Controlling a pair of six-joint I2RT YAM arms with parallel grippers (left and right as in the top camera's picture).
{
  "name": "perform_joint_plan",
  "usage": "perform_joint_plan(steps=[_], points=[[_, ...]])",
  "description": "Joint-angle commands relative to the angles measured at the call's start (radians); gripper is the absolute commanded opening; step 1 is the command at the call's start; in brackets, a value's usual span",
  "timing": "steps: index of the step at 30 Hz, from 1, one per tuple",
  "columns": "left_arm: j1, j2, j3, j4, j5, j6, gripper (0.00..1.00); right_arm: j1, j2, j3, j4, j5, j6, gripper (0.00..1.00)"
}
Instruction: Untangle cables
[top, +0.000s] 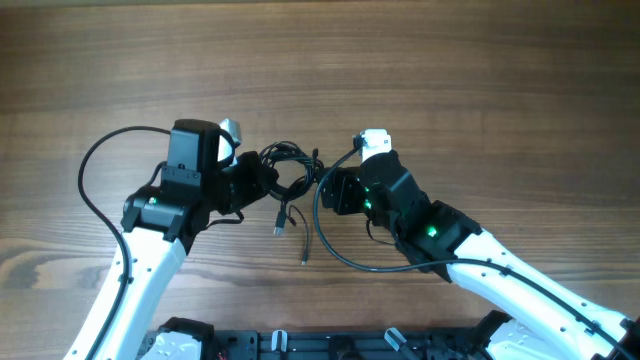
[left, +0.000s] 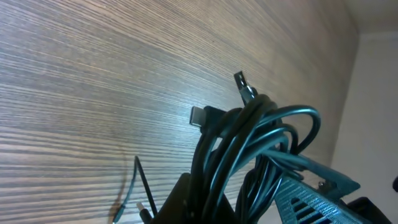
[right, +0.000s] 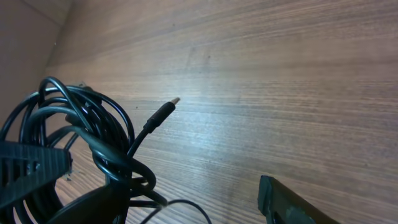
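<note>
The cables (top: 290, 165) are a knotted black bundle between my two grippers at mid-table. Two loose plug ends (top: 280, 226) hang toward the front. My left gripper (top: 262, 182) is shut on the bundle's left side. In the left wrist view the cables (left: 249, 143) fill the gap between its fingers (left: 249, 208), and a plug (left: 198, 116) sticks out. My right gripper (top: 328, 190) is at the bundle's right edge. In the right wrist view its fingers (right: 186, 208) are wide apart; the cables (right: 81, 130) lie against the left finger and one plug (right: 163, 112) points outward.
The wooden table (top: 450, 80) stretches out behind the bundle. A thick black arm wire (top: 328, 240) loops in front of the right gripper, and another (top: 88, 170) arcs left of the left arm. The arm bases' dark rail (top: 300, 345) runs along the front edge.
</note>
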Motion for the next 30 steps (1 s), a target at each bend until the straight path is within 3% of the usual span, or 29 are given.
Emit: perform_joint_plan(steps=[1,14,20,26,30], points=[[0.002,0.002,-0.004,0.007,0.121,-0.008,0.04,-0.007,0.004,0.008,0.034,-0.024,0.014,0.68],[0.002,0.001,-0.004,0.113,0.483,0.003,0.04,-0.023,0.153,0.008,0.240,-0.027,0.119,0.69],[0.022,0.001,-0.004,0.355,0.666,0.002,0.04,-0.051,0.246,0.008,0.170,-0.080,0.111,0.66],[0.192,0.001,-0.004,0.345,0.780,0.002,0.04,-0.274,0.244,0.008,-0.031,-0.138,0.044,0.61],[0.263,0.002,-0.005,0.263,0.742,-0.002,0.04,-0.383,0.226,0.008,-0.053,-0.260,-0.060,0.61]])
